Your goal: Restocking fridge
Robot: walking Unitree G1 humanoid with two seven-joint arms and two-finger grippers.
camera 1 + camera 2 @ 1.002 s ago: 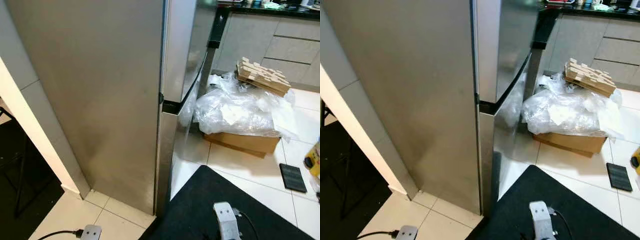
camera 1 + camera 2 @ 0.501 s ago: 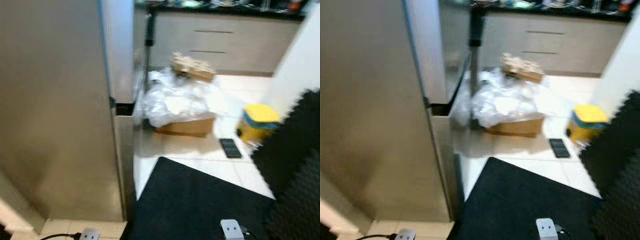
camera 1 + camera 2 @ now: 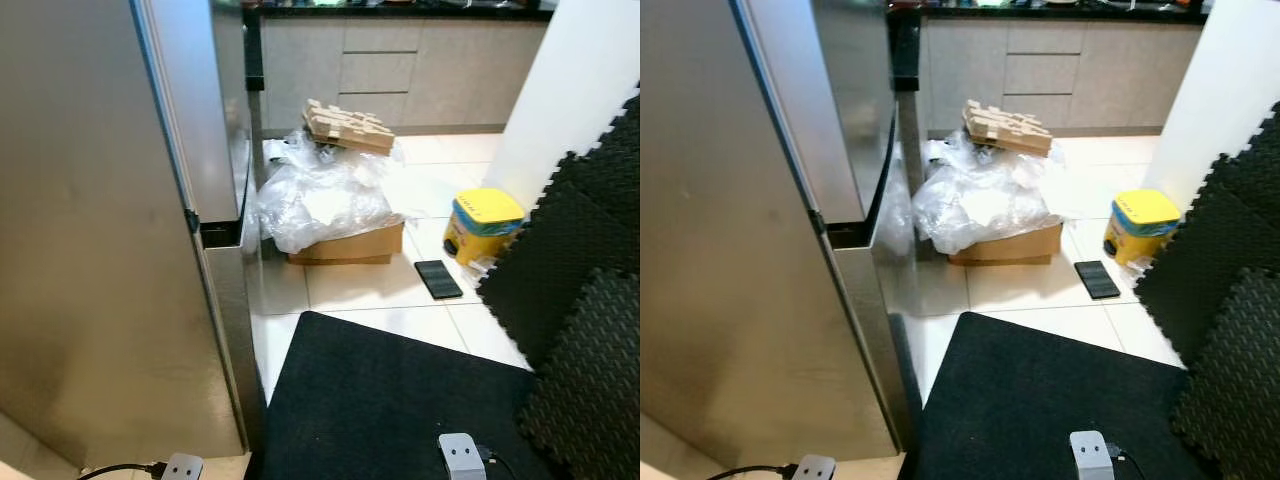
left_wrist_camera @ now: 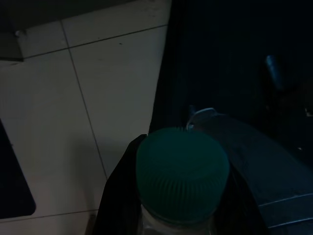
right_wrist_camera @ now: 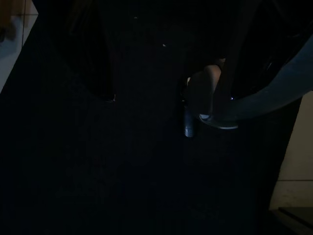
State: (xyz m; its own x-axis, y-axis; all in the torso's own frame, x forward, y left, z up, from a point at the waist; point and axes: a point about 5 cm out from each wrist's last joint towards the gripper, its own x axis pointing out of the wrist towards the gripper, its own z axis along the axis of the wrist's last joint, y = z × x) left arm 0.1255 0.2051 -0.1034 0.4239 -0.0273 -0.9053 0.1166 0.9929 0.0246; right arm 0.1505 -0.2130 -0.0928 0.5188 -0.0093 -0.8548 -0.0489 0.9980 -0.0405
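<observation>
- Eye views: the fridge (image 3: 90, 250) stands on the left, seen from its side and front corner; both doors look closed, with a dark gap between the upper and lower door (image 3: 222, 236)
- A black mat (image 3: 390, 400) lies on the floor in front of the fridge; beyond it on pale tiles sits a box (image 3: 350, 245) with a plastic sheet (image 3: 320, 195) heaped over it and a stack of wood pieces (image 3: 347, 126) on top
- Right of the box are a yellow tub (image 3: 482, 225) and a flat dark slab (image 3: 438, 279) on the tiles; foam mats (image 3: 590, 300) lean at the right edge, cabinets (image 3: 400, 70) run along the back
- Left wrist view: dim. The left gripper (image 4: 181, 215) grips a bottle (image 4: 182, 176) with a green cap, a black finger (image 4: 120, 196) pressed to the neck, held over tiles and mat edge
- Right wrist view: very dark. The right gripper (image 5: 166, 58) hangs idle above the mat, its 2 fingers spread apart with nothing between them
- Progress, as I judge it: early. 1 bottle is in hand, but the fridge is shut and nothing is stocked; the door must be opened, likely by the free right gripper, then the bottle placed inside
</observation>
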